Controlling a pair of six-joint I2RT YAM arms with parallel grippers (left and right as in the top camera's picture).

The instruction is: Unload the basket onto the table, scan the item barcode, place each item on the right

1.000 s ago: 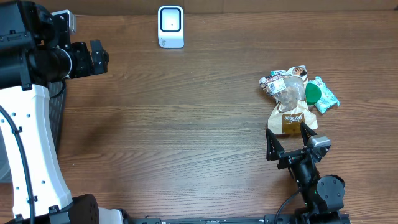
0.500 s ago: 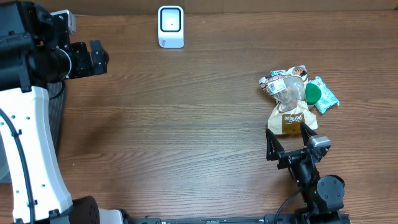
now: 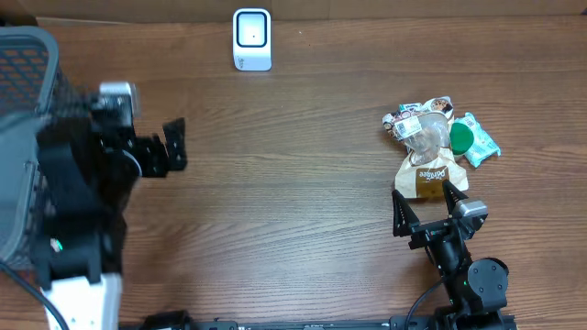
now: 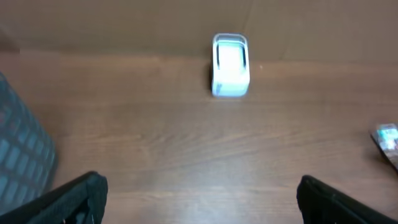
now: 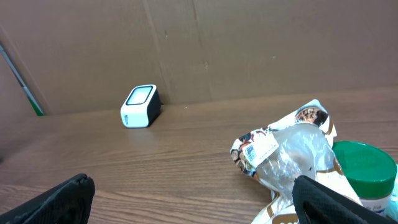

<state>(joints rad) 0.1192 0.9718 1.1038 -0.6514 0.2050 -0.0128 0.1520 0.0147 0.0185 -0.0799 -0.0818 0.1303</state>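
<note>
Item pile [image 3: 431,147]: crumpled snack packets, a tan pouch [image 3: 426,174] and a green-capped tub [image 3: 461,136], heaped together at the table's right side, presumably staged for picking; one white barcode label [image 5: 260,149] faces up. Scanner [image 3: 251,39]: white, upright at the far edge, well apart from the pile. Right gripper [image 3: 422,191]: just beside the pouch, jaws spread wide, holding nothing. Left gripper [image 4: 199,193]: near the mesh basket [image 3: 27,92], likewise wide and empty.

Overhead looks straight down; both low wrist views face the wall [image 5: 249,43], sharing the scanner [image 3: 251,38].
</note>
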